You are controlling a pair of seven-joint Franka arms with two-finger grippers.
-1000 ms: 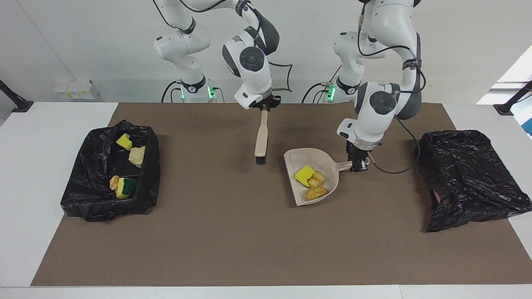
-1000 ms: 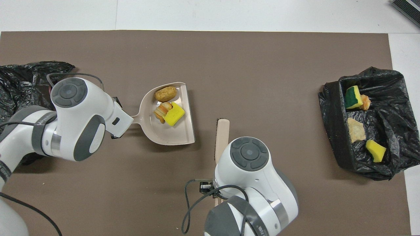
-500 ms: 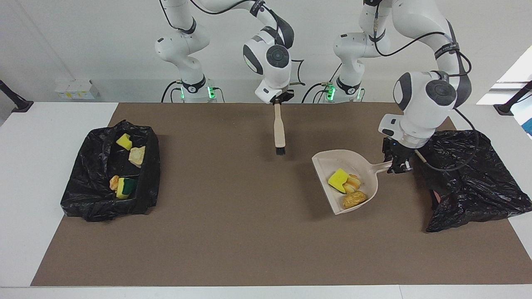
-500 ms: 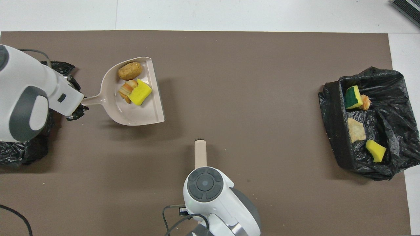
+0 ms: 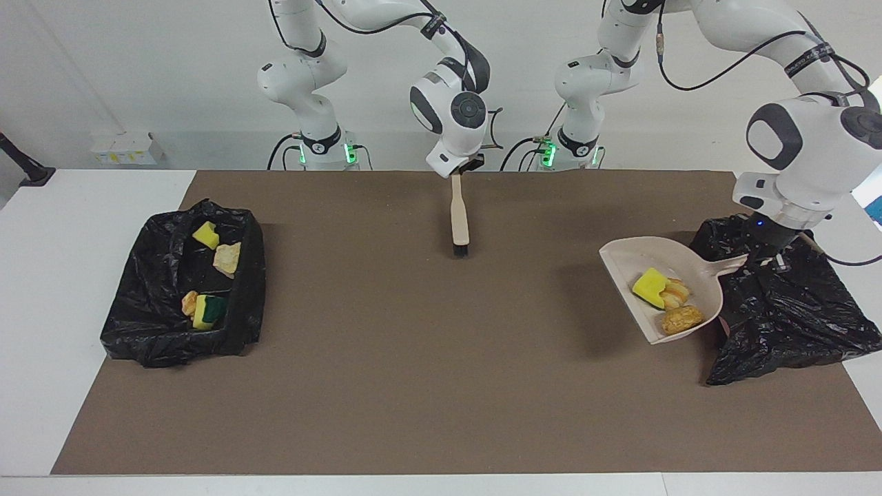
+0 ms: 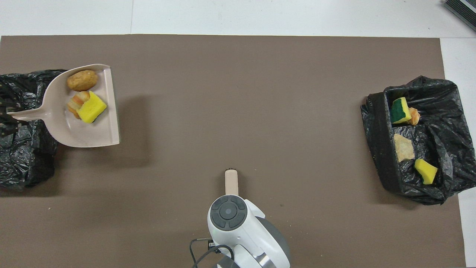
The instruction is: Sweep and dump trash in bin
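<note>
Facing view, left gripper (image 5: pixel 763 256): closed on the handle of the beige dustpan (image 5: pixel 637 265), held in the air over the edge of the black bag (image 5: pixel 792 310) at the left arm's end of the table; fingertips are dark against the bag and hard to pick out.
Facing view, trash: one yellow sponge piece (image 5: pixel 650 286) and two tan lumps (image 5: pixel 682 318) lie in the pan; more pieces (image 5: pixel 204 310) sit in the open bin (image 5: pixel 138 303) at the right arm's end.
Facing view, right gripper (image 5: pixel 460 168): clamped on the top of the brush (image 5: pixel 459 219), which hangs bristles down over the mat.
Facing view, surface and room: brown mat (image 5: pixel 413 372) on a white table, pale wall.
Overhead view, left gripper: cut off at the frame edge; only the pan's handle (image 6: pixel 26 113) shows.
Overhead view, right gripper: hidden under its own wrist (image 6: pixel 232 219); only the brush's end (image 6: pixel 231 181) pokes out.
Overhead view, trash: three pieces (image 6: pixel 91 108) in the pan, four in the bin (image 6: pixel 375 149).
</note>
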